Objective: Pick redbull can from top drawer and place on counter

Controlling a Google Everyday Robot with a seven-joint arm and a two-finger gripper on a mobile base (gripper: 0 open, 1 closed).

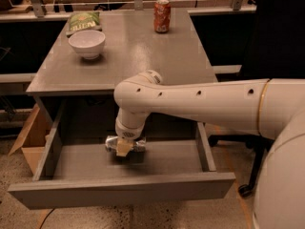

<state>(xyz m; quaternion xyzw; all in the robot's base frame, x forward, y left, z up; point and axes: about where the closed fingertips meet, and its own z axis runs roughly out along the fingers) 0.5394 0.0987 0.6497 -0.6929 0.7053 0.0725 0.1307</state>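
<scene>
The redbull can [110, 143], silver and crinkly, lies crosswise between the fingers of my gripper [124, 149] in the middle of the open top drawer [119, 191]. The gripper reaches straight down from my white arm and is shut on the can, holding it a little above the drawer floor with a shadow beneath it. The grey counter [143, 56] is right behind and above the drawer.
On the counter stand a white bowl [87, 43] at the back left, a green chip bag [83, 21] behind it and an orange-red soda can [162, 15] at the back middle. A cardboard box [29, 138] sits on the floor left of the drawer. A dark chair [267, 42] is at the right.
</scene>
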